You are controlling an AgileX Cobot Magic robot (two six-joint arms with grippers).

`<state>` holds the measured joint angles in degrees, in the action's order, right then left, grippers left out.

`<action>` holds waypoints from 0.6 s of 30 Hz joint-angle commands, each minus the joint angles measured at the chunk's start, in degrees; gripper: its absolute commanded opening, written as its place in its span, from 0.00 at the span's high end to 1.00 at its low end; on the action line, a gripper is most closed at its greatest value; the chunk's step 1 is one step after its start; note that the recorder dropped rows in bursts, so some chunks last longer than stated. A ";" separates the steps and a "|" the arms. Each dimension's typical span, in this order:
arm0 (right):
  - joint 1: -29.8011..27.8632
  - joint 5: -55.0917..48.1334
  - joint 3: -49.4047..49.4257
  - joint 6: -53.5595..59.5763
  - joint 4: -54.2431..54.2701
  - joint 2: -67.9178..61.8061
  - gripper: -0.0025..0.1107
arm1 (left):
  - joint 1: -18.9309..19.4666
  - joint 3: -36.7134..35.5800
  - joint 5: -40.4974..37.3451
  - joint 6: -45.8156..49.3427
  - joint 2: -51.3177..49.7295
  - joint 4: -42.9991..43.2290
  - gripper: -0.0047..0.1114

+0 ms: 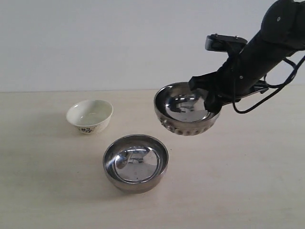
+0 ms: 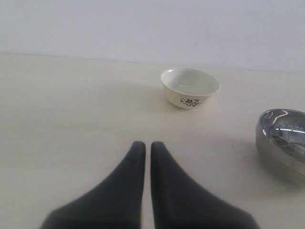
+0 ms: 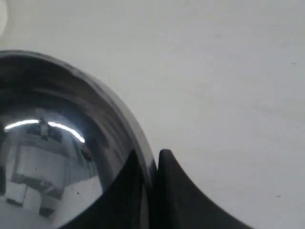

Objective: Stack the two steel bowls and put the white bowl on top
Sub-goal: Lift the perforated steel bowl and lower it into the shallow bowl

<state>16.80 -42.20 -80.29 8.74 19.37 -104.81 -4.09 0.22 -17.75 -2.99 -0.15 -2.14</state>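
Note:
My right gripper (image 1: 212,101) is shut on the rim of the ribbed steel bowl (image 1: 187,109), holding it in the air above the table, right of and behind the smooth steel bowl (image 1: 136,162). In the right wrist view one finger is inside the ribbed steel bowl (image 3: 57,157) and one outside; the right gripper (image 3: 151,160) pinches its rim. The white bowl (image 1: 89,116) with a dark floral pattern sits at the back left. The left wrist view shows the left gripper (image 2: 144,145) shut and empty above bare table, the white bowl (image 2: 190,88) ahead and the smooth steel bowl (image 2: 282,138) at the edge.
The light wooden table (image 1: 43,191) ends at a pale wall behind. A black cable (image 1: 267,98) hangs from the right arm. The left arm is out of the exterior view.

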 commanded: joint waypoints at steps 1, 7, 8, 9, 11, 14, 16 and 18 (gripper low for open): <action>4.80 0.99 0.28 -2.18 0.82 1.54 0.98 | 0.15 -0.22 0.16 -0.05 0.15 0.10 0.93; 10.95 2.30 0.28 -2.99 0.82 1.54 0.98 | 0.15 -0.22 0.16 -0.05 0.15 0.10 0.93; 11.65 2.30 0.28 -3.35 0.82 1.54 0.98 | 0.15 -0.22 0.16 -0.05 0.15 0.10 0.93; 12.43 2.30 0.28 -3.61 0.82 1.54 0.98 | 0.15 -0.22 0.16 -0.05 0.15 0.10 0.93; 13.65 2.44 0.28 -4.15 0.82 1.42 0.98 | 0.15 -0.22 0.16 -0.05 0.15 0.10 0.93; 15.24 2.44 0.28 -4.35 0.82 0.90 0.98 | 0.15 -0.22 0.16 -0.05 0.15 0.10 0.93; 16.04 2.71 0.28 -4.52 0.82 0.21 0.98 | 0.15 -0.22 0.16 -0.05 0.15 0.10 0.93; 16.55 3.22 0.28 -4.52 0.82 -0.71 0.98 | 0.15 -0.22 0.16 -0.05 0.15 0.10 0.93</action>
<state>32.67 -40.11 -79.96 4.35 19.95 -104.60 -4.09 0.22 -17.75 -2.99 -0.15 -2.14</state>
